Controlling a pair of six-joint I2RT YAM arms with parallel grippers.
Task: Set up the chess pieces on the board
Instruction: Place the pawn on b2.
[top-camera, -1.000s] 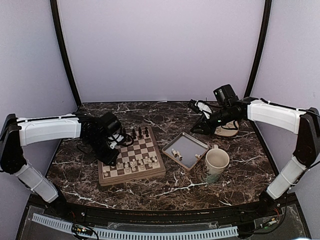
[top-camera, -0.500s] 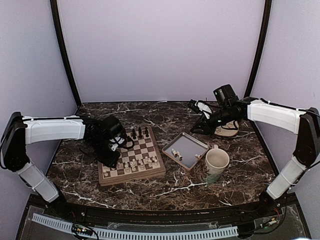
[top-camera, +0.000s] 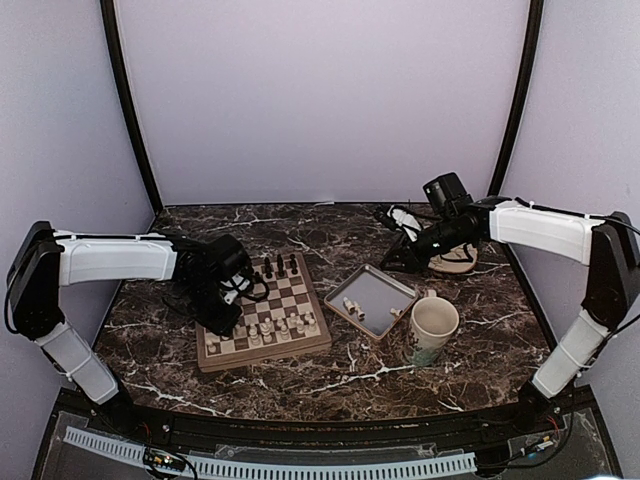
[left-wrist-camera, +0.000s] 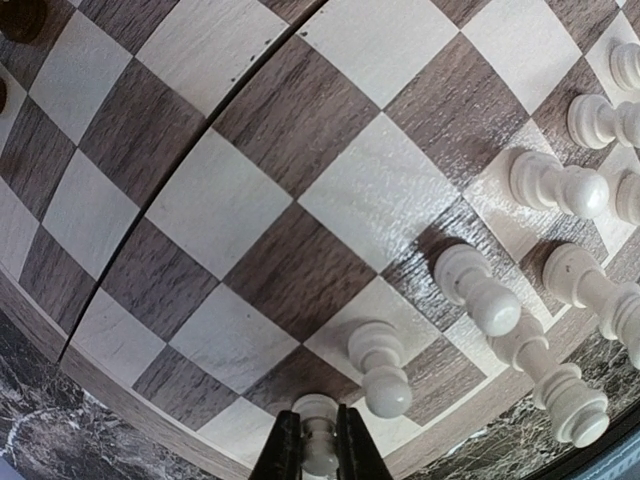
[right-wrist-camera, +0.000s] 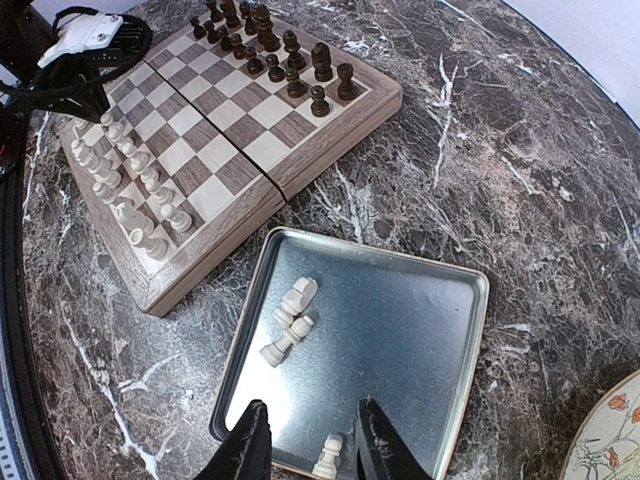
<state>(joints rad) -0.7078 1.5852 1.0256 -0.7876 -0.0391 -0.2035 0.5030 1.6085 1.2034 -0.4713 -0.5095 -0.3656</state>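
LEFT ARM CLOSES IN: The left pincer (left-wrist-camera: 320, 462), clenched on a cream pawn (left-wrist-camera: 317, 425), hangs low over an edge square of the board (top-camera: 268, 354). Over the past second it has sunk a little toward the board. Whether the pawn's foot already touches the wood cannot be told. Beside it, cream chessmen (left-wrist-camera: 480, 295) stand in ragged ranks along the near edge, while the dark chessmen (top-camera: 280, 266) hold the far side. Across the desk (top-camera: 330, 235), the right pincer (right-wrist-camera: 312, 448) has barely stirred. Its fingers are spread apart above the near rim of the metal tray (right-wrist-camera: 400, 330), with one loose cream piece (right-wrist-camera: 328, 460) lying between them and a small cluster (right-wrist-camera: 290, 315) nearby. The descent suggests a placement is imminent, and the tray's stragglers must still be fetched before the white side is complete.
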